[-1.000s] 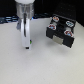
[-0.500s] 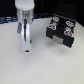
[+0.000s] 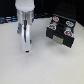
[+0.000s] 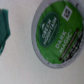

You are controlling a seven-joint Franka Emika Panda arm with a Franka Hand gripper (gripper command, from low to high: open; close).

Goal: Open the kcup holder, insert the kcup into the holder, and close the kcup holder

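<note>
Kcup (image 4: 56, 34) fills most of the wrist view, its round green foil lid facing straight up at the camera, so the pod appears to stand upright on the white table (image 3: 45, 70) directly under the arm. In the exterior view the gripper (image 3: 26, 47) hangs low over the table at the exterior view's left, and a sliver of green shows just beside its fingers, which fits the pod sitting at or between the fingertips; that view is too coarse to show whether they touch it. Whether the fingers are spread or pressed together cannot be told from either picture, since no fingertip shows clearly in the wrist view and the exterior view blurs them into one pale column. The kcup holder (image 3: 61, 31) sits well apart toward the exterior view's right, a black box with several red-and-white-topped pods (image 3: 54, 27) resting in its slots. Being round, the pod offers no preferred direction for a grasp; what matters is that it lies almost straight below the wrist, so the approach looks like a plain vertical descent, and the carry afterwards would run toward the holder on the exterior view's right.
</note>
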